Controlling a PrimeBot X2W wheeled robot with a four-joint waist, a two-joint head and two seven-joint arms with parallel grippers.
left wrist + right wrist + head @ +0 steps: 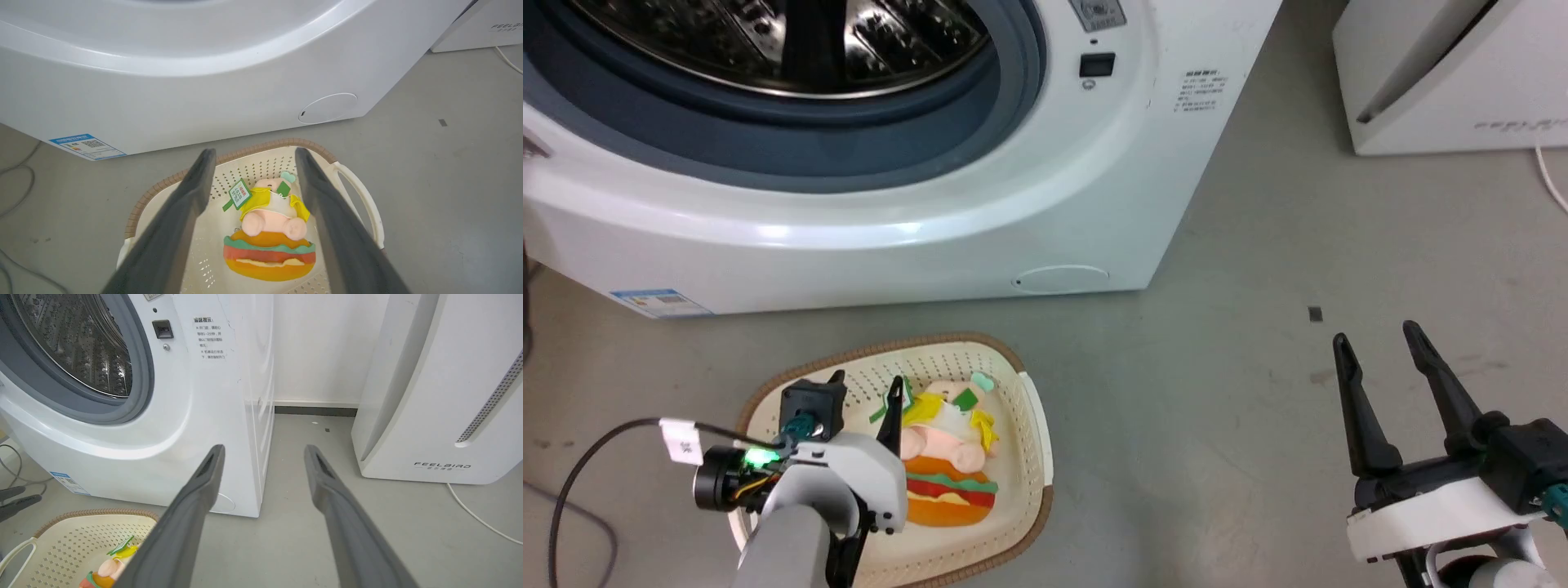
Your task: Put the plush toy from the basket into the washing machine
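Right now the plush toy [269, 228] lies inside the basket [286, 143], on its back toward the right-hand wall. Its burger-like base points to the near rim and its green-white hang tag [239, 194] is splayed toward the far rim. The basket sits on the floor [1241, 408], and the washing machine [931, 220] stands just beyond its far rim with the porthole open above, so I judge the carry will be short: up and forward. I have the left gripper [254, 153] poised over the basket with its fingers spread wide, one on either side of the toy and gripping nothing. From the wrist view the gap frames the pink body, which is the soft middle I would want to close on rather than the tag. Whether a fingertip brushes the tag, I cannot tell. The right gripper [1376, 335] hangs well to the right of the basket, fingers parted and empty. I read that as parking it clear of the left arm's path. The grasp is not yet made.
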